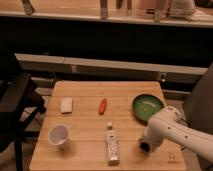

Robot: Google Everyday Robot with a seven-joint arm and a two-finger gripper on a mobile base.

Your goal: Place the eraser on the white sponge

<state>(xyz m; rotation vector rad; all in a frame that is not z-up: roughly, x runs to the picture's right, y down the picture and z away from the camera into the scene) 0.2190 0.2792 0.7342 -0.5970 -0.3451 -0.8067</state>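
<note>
The white sponge (66, 104) is a small off-white flat pad lying on the left part of the wooden table (85, 91). My gripper (145, 146) is at the end of the white arm (172, 129) that comes in from the right. It hangs low over the table's front right part, far to the right of the sponge. Its dark tip shows. I cannot make out the eraser as a separate thing; it may be hidden at the gripper's tip.
An orange-red oblong object (102, 105) lies mid-table. A green plate (148, 107) sits at the right, just behind the arm. A white cup (58, 135) stands front left. A small bottle (112, 144) lies front centre. A dark chair (15, 105) stands to the left.
</note>
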